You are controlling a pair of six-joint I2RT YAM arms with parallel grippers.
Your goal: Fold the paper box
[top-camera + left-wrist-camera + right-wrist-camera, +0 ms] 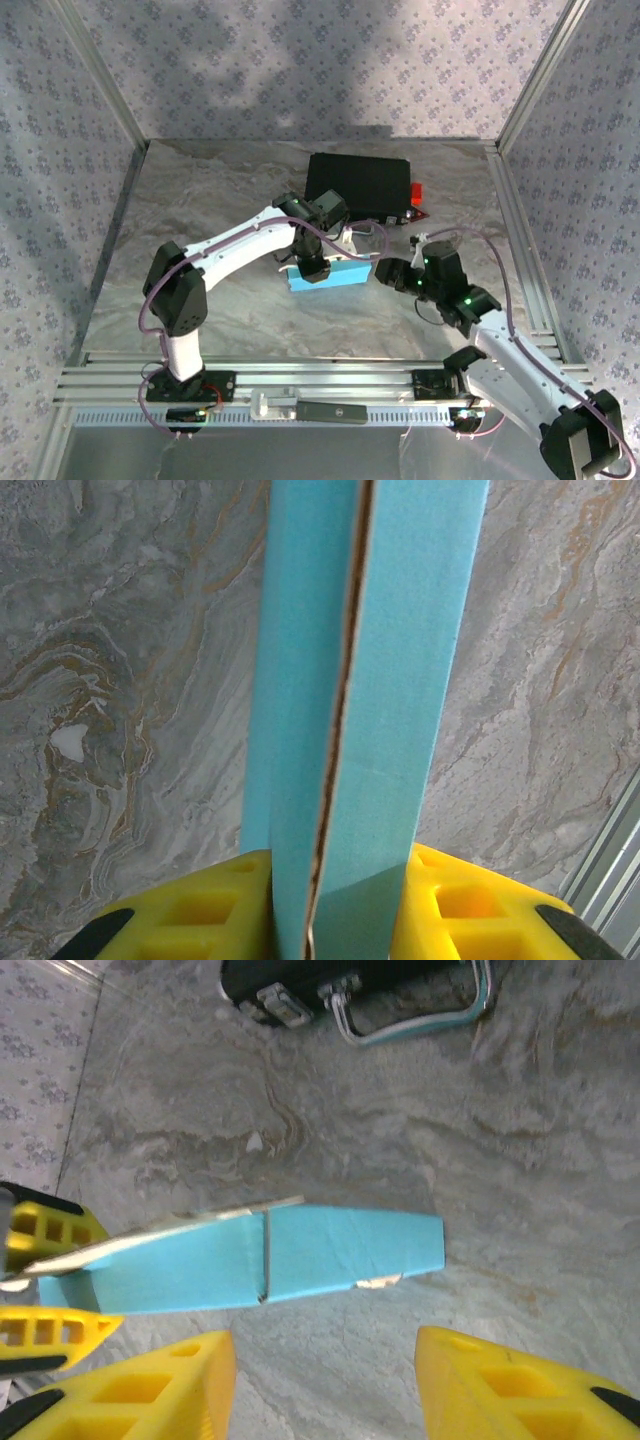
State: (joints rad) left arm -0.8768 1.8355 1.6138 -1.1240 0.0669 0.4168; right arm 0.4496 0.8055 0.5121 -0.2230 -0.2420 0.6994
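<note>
While L gripper pinches paper box, R gripper half open, near it.

Nothing here can be read as a word, number or brand. The dark bar lying on the aluminium rail at the near edge of the table carries a small bluish mark, too small to make out. The cyan faces of the paper box are plain colour.
</note>
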